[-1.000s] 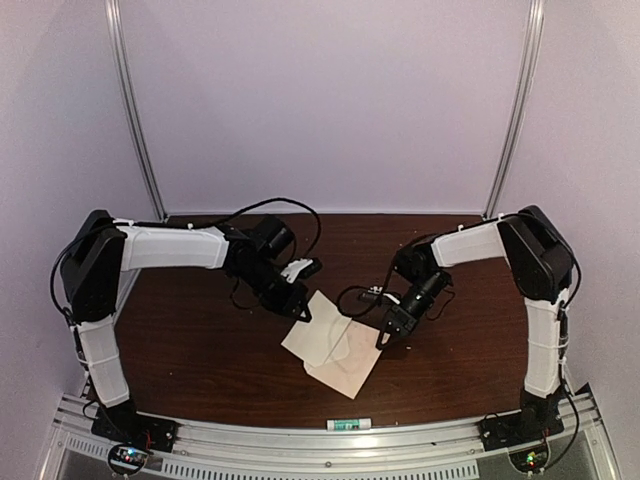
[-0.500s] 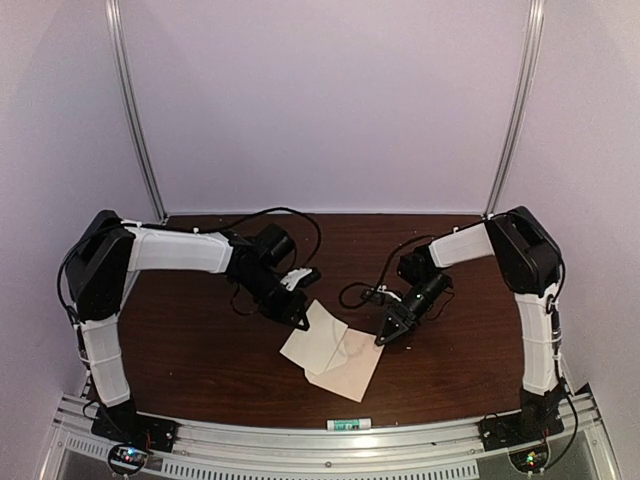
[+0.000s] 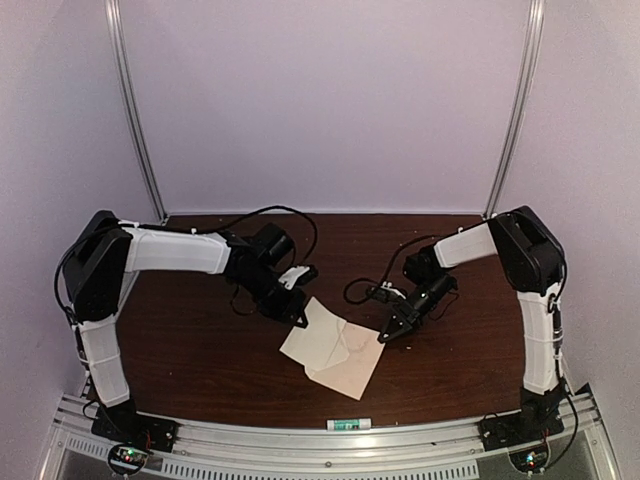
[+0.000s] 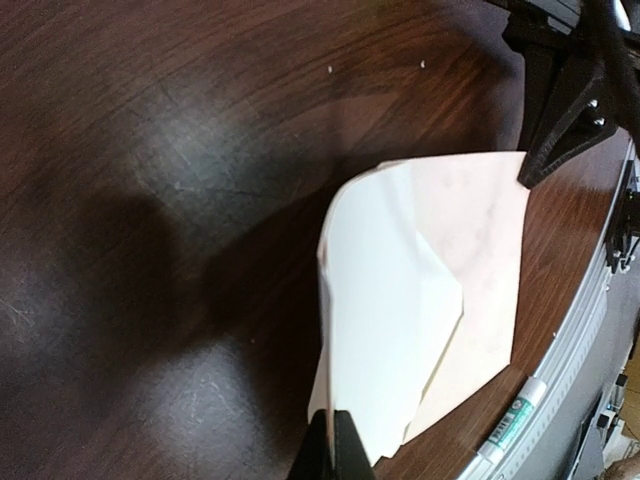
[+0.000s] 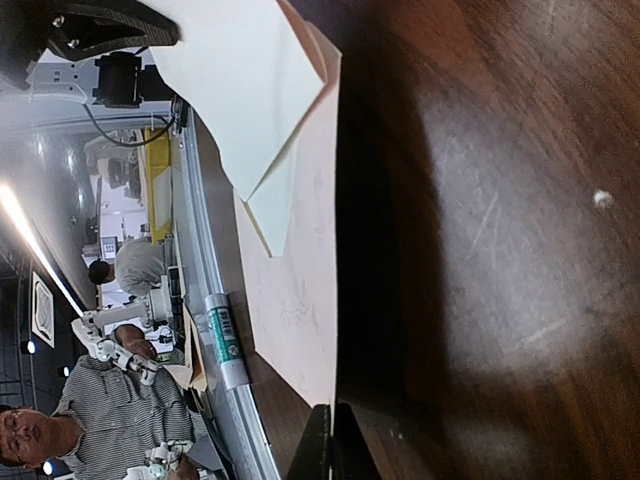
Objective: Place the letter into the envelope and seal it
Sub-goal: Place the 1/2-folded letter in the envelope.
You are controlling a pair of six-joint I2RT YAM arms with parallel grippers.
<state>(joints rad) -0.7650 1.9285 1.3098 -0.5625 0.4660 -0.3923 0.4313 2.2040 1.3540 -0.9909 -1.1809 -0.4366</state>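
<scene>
The pale cream letter (image 3: 318,338) lies partly over the tan envelope (image 3: 354,374) near the table's front middle. My left gripper (image 3: 302,319) is shut on the letter's left edge. In the left wrist view its fingertips (image 4: 333,452) pinch the letter's (image 4: 385,300) raised edge, with the envelope (image 4: 485,250) beneath. My right gripper (image 3: 384,336) is shut on the envelope's right edge. In the right wrist view its fingertips (image 5: 330,440) clamp the envelope's (image 5: 295,290) thin edge, and the letter (image 5: 240,90) lies beyond.
A glue stick (image 3: 348,425) lies on the front rail, also in the right wrist view (image 5: 222,340). The dark wooden table (image 3: 200,350) stretches left and behind the papers. Metal frame posts stand at the back corners.
The left gripper has shifted slightly down and left at the letter's left edge. The right wrist has turned a little. The papers have barely moved.
</scene>
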